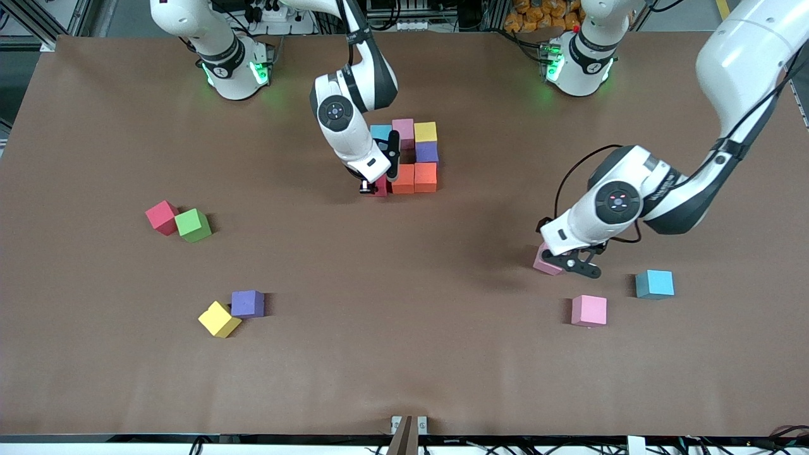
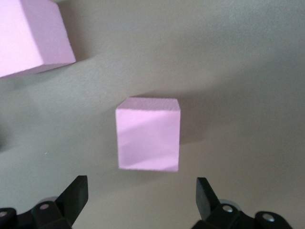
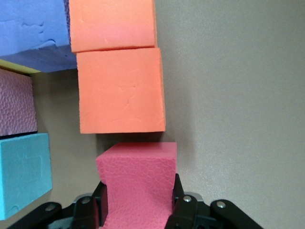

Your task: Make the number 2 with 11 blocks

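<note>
Layout as I see it from the remote station, read from the right arm's end of the desk [image 1: 95,379] to the left arm's end. A red block [image 1: 162,217] touches the green cube [image 1: 193,225]. Nearer to the front camera, a stray yellow block [image 1: 219,319] touches a stray purple block [image 1: 248,303]. At mid-desk the right hand [image 1: 378,183] is closed on a crimson block [image 1: 382,188], clamped between its fingers [image 3: 183,210]. It holds this block just beside the end of a row of two orange blocks [image 1: 414,178], with a thin gap between them in the right wrist view. I cannot tell whether the crimson block rests on the desk. Farther from the front camera than the orange row stands a grouped purple block [image 1: 427,152]. Farther still lies a row of a grouped blue block [image 1: 380,133], a grouped pink block [image 1: 402,129] and a grouped yellow block [image 1: 425,132]. Toward the left arm's end, the left hand [image 1: 572,264] hangs low over a pink target block [image 1: 545,261], its fingers [image 2: 76,191] spread wide and gripping nothing. In the left wrist view the block lies just ahead of the fingertips. A second pink block [image 1: 589,310] lies nearer to the front camera, and a stray blue block [image 1: 655,284] lies beside it, toward the left arm's end.
</note>
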Controlling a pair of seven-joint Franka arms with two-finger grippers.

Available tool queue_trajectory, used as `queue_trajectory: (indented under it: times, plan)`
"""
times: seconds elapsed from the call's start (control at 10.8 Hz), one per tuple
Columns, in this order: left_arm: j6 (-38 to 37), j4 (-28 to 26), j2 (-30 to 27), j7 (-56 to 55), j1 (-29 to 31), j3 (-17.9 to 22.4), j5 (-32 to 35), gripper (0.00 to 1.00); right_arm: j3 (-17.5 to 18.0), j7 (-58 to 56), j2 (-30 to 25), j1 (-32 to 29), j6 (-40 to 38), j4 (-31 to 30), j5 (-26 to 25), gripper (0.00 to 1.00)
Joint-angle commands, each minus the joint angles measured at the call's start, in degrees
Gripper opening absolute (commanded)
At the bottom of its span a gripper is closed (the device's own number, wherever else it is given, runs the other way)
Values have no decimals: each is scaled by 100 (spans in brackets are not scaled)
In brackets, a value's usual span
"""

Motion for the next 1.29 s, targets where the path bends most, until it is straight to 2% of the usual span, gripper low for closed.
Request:
queue_trajectory:
  times: [0.0, 0.92, 1.02, 1.11, 1.2]
  plan:
    - [330, -18, 119, -170, -41, 176, 161, 100, -20, 17, -191, 181, 184, -249, 250, 33]
    - [673, -9, 365, -109, -49, 379, 302, 100, 208, 228, -95, 216, 527, -222, 258, 33]
    - [691, -9, 382, -109, -49, 379, 302, 100, 217, 228, -94, 207, 527, -214, 258, 46]
    - [700, 0, 383, -109, -58, 379, 302, 100, 217, 220, -94, 190, 518, -205, 258, 99]
    - [709, 17, 391, -109, -110, 388, 302, 100, 208, 185, -94, 164, 510, -179, 258, 100]
